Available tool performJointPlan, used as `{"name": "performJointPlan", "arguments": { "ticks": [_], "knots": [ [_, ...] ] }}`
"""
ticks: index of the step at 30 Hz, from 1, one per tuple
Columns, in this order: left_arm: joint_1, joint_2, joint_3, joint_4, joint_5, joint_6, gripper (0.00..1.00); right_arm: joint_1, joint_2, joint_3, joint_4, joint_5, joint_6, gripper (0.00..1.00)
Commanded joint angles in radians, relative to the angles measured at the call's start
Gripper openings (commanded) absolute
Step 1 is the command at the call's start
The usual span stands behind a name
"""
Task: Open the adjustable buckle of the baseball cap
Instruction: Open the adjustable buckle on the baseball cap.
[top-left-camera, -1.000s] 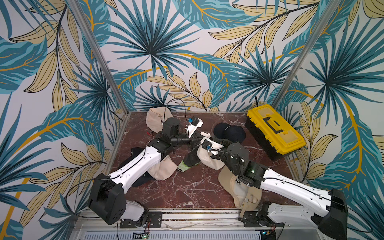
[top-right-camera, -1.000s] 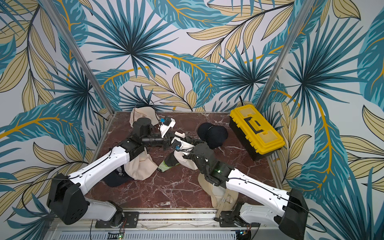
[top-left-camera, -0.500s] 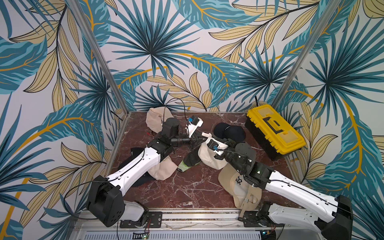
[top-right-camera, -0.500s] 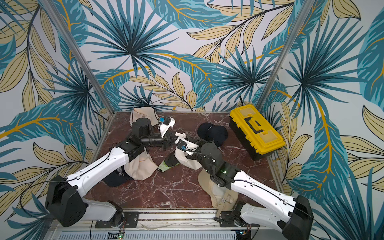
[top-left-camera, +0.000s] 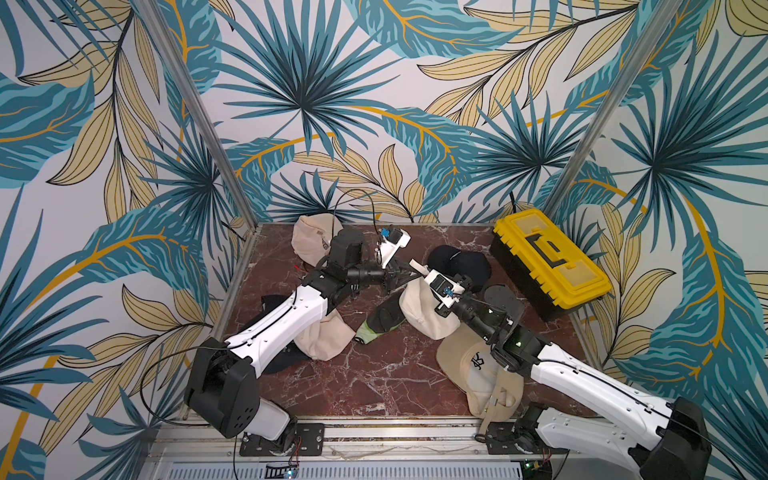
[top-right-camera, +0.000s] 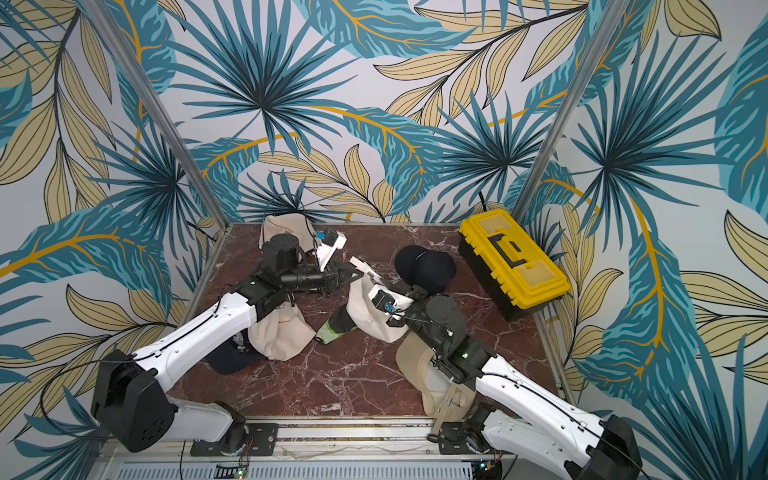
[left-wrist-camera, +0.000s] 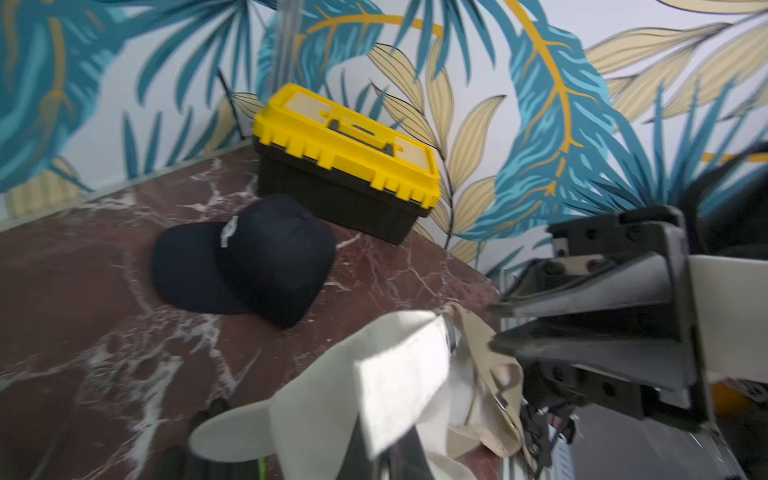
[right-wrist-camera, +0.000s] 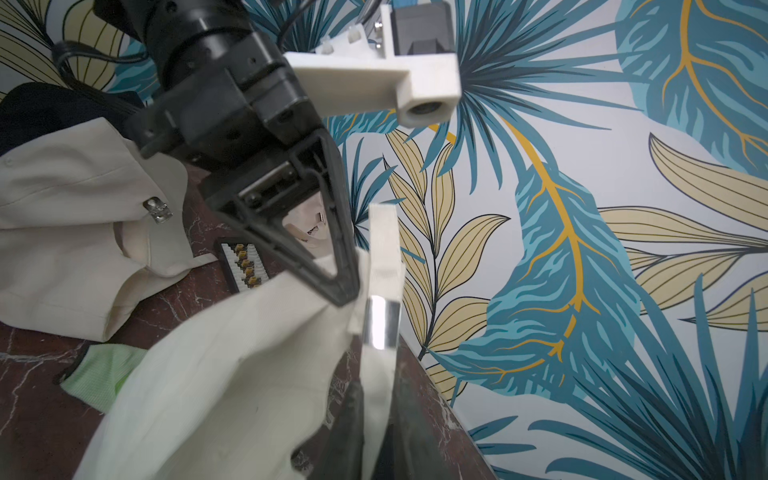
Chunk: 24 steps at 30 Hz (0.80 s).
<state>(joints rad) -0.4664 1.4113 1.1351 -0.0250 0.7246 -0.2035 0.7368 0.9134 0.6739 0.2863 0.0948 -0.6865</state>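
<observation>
- Left end effector (top-left-camera: 402, 276), centre in both top views, is closed tight on cloth of the cream cap (top-left-camera: 419, 316), in the middle of the tabletop (top-left-camera: 374, 374).
- Left wrist view: strap (left-wrist-camera: 399, 365) is blurred, lower centre.
- Right wrist view: buckle (right-wrist-camera: 380, 320), mid-frame, is threaded on the strap; right end effector (right-wrist-camera: 376, 419), at bottom, seems nearly closed on the strap. Loosening step, I judge; next needs a steady pull apart.
</observation>
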Motion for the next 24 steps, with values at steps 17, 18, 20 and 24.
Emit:
{"name": "performJointPlan", "arguments": {
  "ticks": [17, 18, 20, 24],
  "knots": [
    [0.020, 0.011, 0.058, 0.036, 0.077, 0.104, 0.00, -0.033, 0.113, 0.101, -0.029, -0.055, 0.121, 0.49],
    [0.018, 0.015, 0.059, 0.036, 0.080, 0.103, 0.00, -0.032, 0.119, 0.107, -0.024, -0.054, 0.128, 0.50],
    [0.014, 0.024, 0.063, 0.036, 0.086, 0.105, 0.00, -0.032, 0.136, 0.124, -0.025, -0.045, 0.141, 0.52],
    [0.002, 0.030, 0.071, 0.036, 0.097, 0.123, 0.00, -0.032, 0.159, 0.143, -0.017, -0.025, 0.151, 0.53]
  ]
}}
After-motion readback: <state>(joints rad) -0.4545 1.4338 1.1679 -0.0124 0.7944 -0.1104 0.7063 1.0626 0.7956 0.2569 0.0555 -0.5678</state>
